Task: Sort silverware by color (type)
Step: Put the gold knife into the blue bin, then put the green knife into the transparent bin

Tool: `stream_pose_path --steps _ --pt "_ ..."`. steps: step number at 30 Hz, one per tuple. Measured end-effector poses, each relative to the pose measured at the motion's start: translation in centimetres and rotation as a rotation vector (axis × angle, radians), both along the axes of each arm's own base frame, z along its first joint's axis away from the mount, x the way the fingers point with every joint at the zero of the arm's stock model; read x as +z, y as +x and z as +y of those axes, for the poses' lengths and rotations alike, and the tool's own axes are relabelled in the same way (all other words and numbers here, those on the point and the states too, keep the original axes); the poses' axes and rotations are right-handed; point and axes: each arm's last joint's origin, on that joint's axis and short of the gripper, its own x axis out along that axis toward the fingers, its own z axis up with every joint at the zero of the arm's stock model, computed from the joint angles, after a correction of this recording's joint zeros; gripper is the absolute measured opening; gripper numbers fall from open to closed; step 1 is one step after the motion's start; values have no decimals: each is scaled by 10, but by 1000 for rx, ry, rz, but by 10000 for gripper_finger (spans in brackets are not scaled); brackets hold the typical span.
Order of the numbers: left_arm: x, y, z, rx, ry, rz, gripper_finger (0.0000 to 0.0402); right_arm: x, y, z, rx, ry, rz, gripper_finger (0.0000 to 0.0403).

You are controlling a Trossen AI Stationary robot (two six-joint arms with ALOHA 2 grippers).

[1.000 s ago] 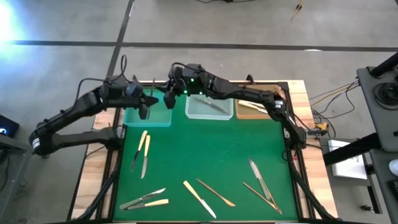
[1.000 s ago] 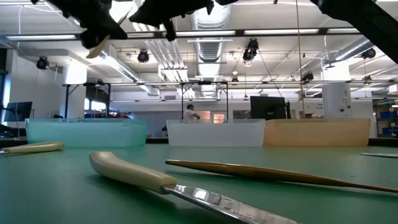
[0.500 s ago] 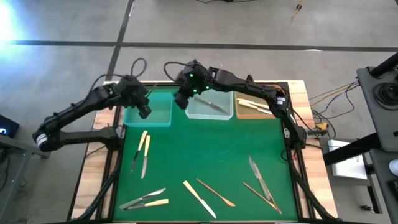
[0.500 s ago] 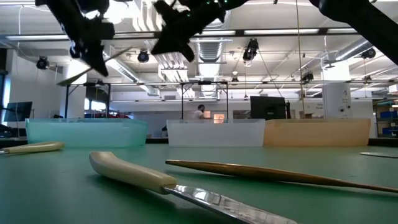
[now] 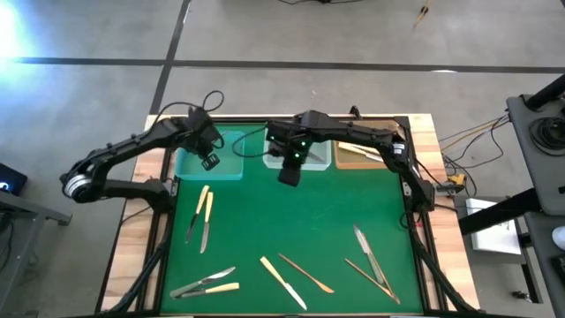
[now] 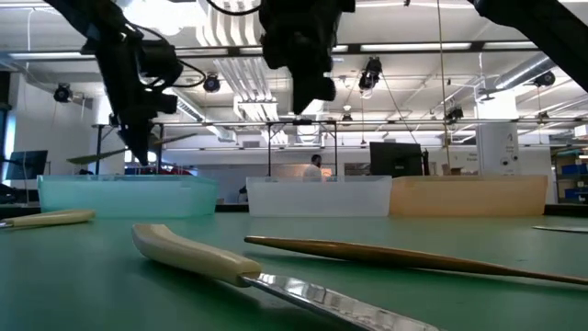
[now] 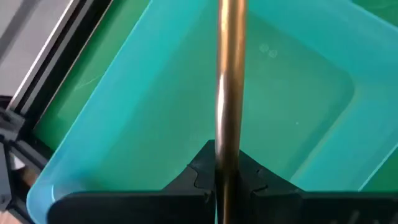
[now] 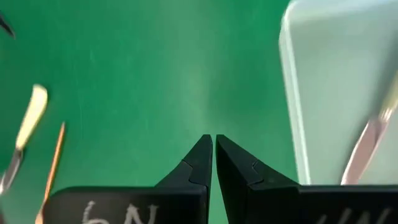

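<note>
Left wrist view: left gripper clamps a golden-bronze utensil handle above the teal tray. Right gripper (fingers together, empty) hovers over green mat beside the clear tray.

Back edge of the mat: three trays in one row, left tray, middle tray, right tray.
Left gripper: above the left tray, with one piece between its fingers.
Right gripper: above the mat, just before the middle tray.
Middle tray: one knife lies in it.
Front part of the mat: the loose silverware lies scattered on it.
</note>
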Motion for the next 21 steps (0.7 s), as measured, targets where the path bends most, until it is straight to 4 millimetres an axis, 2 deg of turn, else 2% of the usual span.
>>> stream_pose_path --steps 2,5,10,13,16,19,21 --pt "3 4 4 -13 3 4 12 -2 -5 4 3 -11 69 13" --pt "2 10 9 -43 -3 28 28 -3 -10 9 -43 -120 159 13" --pt "2 16 15 -32 -36 54 64 -4 -14 18 -45 -249 239 13" --pt "5 16 15 -31 -76 89 85 -7 -15 21 -10 -187 251 13" --pt "13 15 11 -45 -176 105 100 -13 -15 26 39 -42 246 13" --pt "30 17 7 -72 -283 -12 108 -23 -16 30 93 128 252 13" --pt "44 20 2 -96 -360 -156 110 -30 -19 34 107 194 275 13"
